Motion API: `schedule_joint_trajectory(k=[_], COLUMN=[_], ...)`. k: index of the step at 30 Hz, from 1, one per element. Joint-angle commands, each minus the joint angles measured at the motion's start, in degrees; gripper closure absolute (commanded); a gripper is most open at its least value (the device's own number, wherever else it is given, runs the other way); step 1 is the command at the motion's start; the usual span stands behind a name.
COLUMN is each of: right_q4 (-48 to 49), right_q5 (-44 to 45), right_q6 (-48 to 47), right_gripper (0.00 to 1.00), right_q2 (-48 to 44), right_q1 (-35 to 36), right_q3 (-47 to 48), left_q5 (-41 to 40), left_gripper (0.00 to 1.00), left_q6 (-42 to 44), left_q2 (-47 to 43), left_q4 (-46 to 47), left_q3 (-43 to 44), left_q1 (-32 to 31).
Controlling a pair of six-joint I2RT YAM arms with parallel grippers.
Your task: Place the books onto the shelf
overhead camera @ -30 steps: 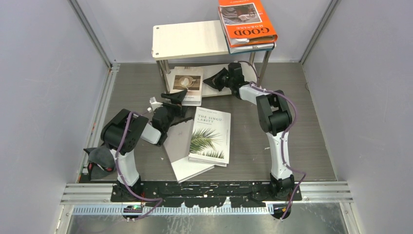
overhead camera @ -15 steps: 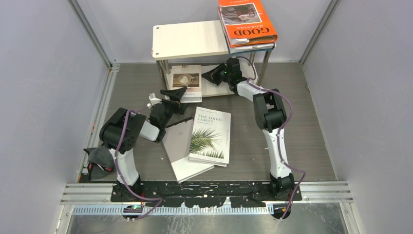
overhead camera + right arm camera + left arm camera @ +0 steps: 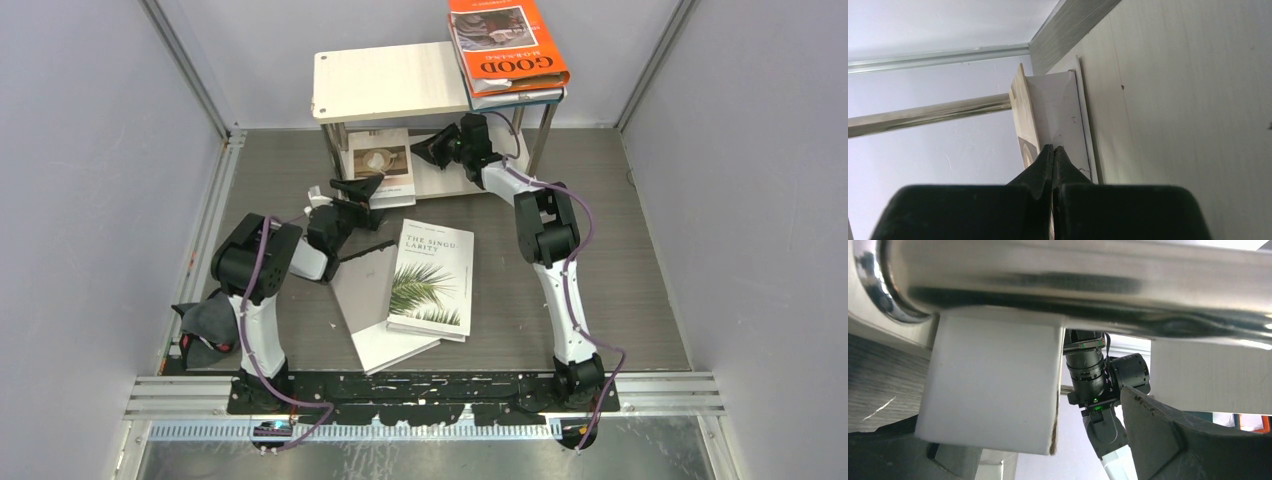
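Left gripper (image 3: 360, 203): fingers spread wide, grasping nothing, just in front of left front leg of two-tier rack with cream boards and silver legs (image 3: 390, 80).
Plain grey-white book (image 3: 370, 300): flat on table, well in front of rack.
Beige book with cup photo (image 3: 382, 160): on rack's lower board, left end, near edge overhanging front.
White palm-leaf book (image 3: 432, 280): in front of rack, overlapping grey-white book.
Right gripper (image 3: 428, 152): fingers clenched, empty, under rack's top board, tips at beige book; contact unclear.
Orange "GOOD" book (image 3: 508, 45): on rack's top board, right end.
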Motion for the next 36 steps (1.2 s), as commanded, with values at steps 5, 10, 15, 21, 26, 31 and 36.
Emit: schedule_joint_trajectory(k=[5, 10, 15, 21, 26, 31, 36], right_q4=[1.6, 0.5, 0.2, 1.0, 2.2, 3.5, 4.9], right_q5=[-0.5, -0.8, -0.8, -0.1, 1.4, 2.0, 2.4], right_q6=[0.8, 0.9, 0.9, 0.6, 0.2, -0.2, -0.4], right_gripper=[0.99, 0.99, 0.99, 0.99, 0.99, 0.99, 0.99], right_q2=[1.1, 2.3, 2.8, 1.6, -0.2, -1.7, -3.2], right_q1=[0.5, 0.5, 0.6, 0.6, 0.5, 0.5, 0.4], right_q3=[4.7, 7.1, 7.9, 6.0, 2.8, -0.2, -2.8], left_q5=[1.6, 2.3, 3.0, 4.9, 7.2, 7.8, 7.8], left_gripper=[0.04, 0.04, 0.04, 0.03, 0.02, 0.02, 0.01], left_q6=[-1.9, -2.0, -2.1, -0.8, 0.1, 0.3, 1.0], left_q2=[2.2, 2.9, 3.2, 2.2, 1.6, 1.6, 0.7], left_q4=[3.4, 2.9, 2.9, 1.2, -0.9, -1.1, -1.0], left_q3=[3.1, 4.6, 4.7, 3.8, 4.2, 3.7, 2.7], left_q1=[1.9, 2.2, 2.7, 3.0, 3.0, 3.0, 3.0])
